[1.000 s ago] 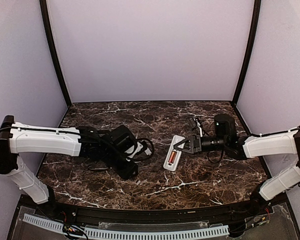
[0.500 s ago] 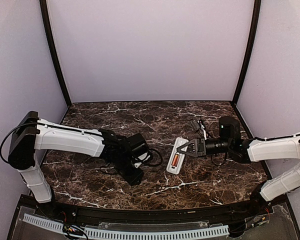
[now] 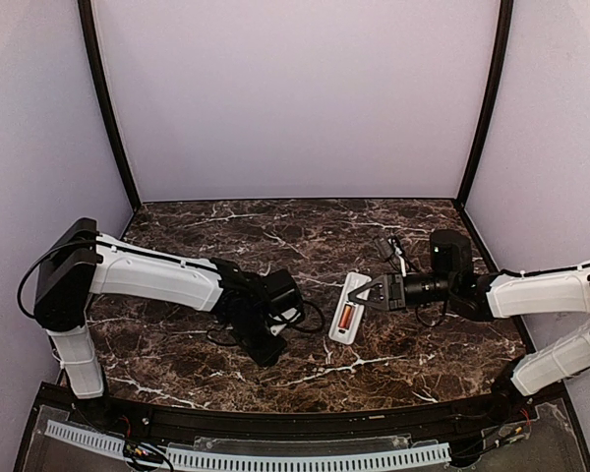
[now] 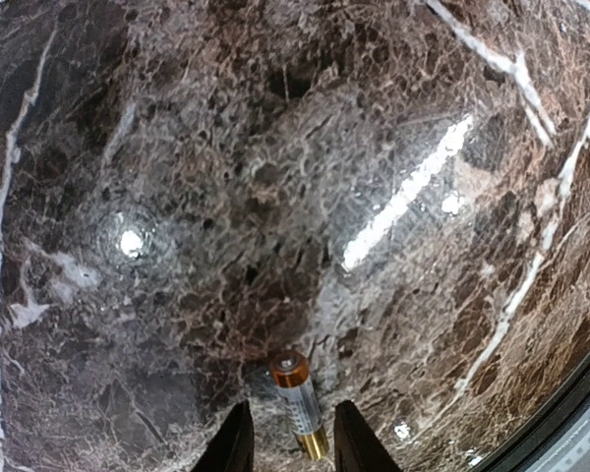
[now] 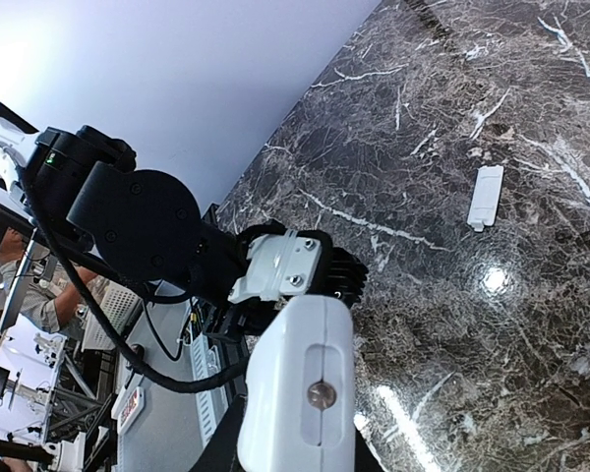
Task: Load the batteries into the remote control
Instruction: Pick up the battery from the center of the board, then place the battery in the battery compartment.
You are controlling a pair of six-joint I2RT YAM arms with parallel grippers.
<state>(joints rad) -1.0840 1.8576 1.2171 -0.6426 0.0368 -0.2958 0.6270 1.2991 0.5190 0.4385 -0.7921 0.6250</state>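
My right gripper [image 3: 366, 295] is shut on one end of the white remote control [image 3: 346, 307] and holds it back-up over the middle of the table. One orange battery [image 3: 344, 317] sits in its open compartment. In the right wrist view the remote [image 5: 300, 393] shows end-on, with the battery's round end [image 5: 322, 394] in the slot. A second battery [image 4: 298, 405], with a copper top and gold end, lies on the marble between the open fingers of my left gripper [image 4: 293, 447]. In the top view the left gripper [image 3: 265, 344] points down, left of the remote, and hides that battery.
A small white battery cover [image 5: 487, 197] lies flat on the marble beyond the left arm. The table is dark veined marble [image 3: 413, 344] enclosed by pale walls. Loose cables [image 3: 388, 246] hang near the right wrist. The table's front edge [image 4: 570, 413] runs close to the left gripper.
My left arm has brought its gripper down near the remote. My right gripper has shifted slightly right with the remote and then stayed still.
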